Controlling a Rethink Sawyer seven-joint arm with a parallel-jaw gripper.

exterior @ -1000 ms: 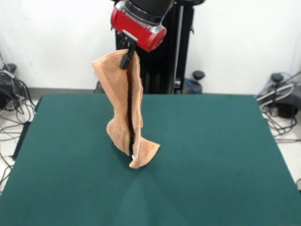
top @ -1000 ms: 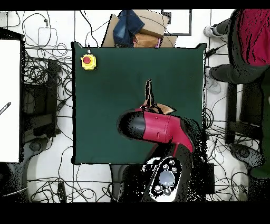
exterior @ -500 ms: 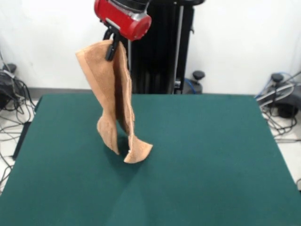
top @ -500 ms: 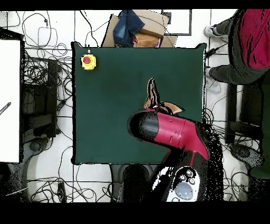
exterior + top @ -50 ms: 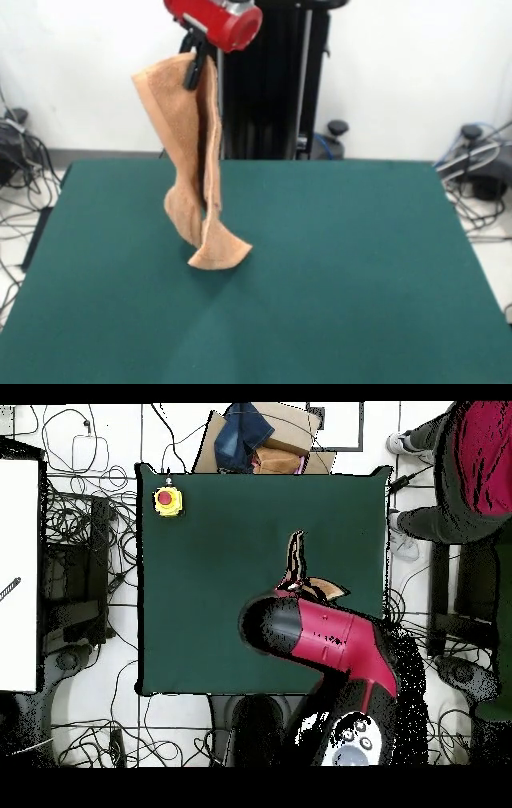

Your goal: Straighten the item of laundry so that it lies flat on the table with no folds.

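Higher than a second ago, the gripper [image 5: 192,74] is carrying the towel's top edge up and toward the left of the front view, and the towel's lower end is sliding leftward across the table with it. Going left to right in that view: cables are lying on the floor by the table's left edge, then the towel [image 5: 192,168] is hanging as a narrow, folded column left of centre, and the rest of the green table [image 5: 360,256] is lying bare out to the right. The pincer is clamped shut on the towel near its upper edge. Only the bottom corner is resting on the cloth top, curling rightward. The towel's long axis is running almost straight down from the pincer, so flattening it probably calls for dragging sideways while lowering. From overhead, the red arm [image 5: 320,639] is hiding most of the towel.
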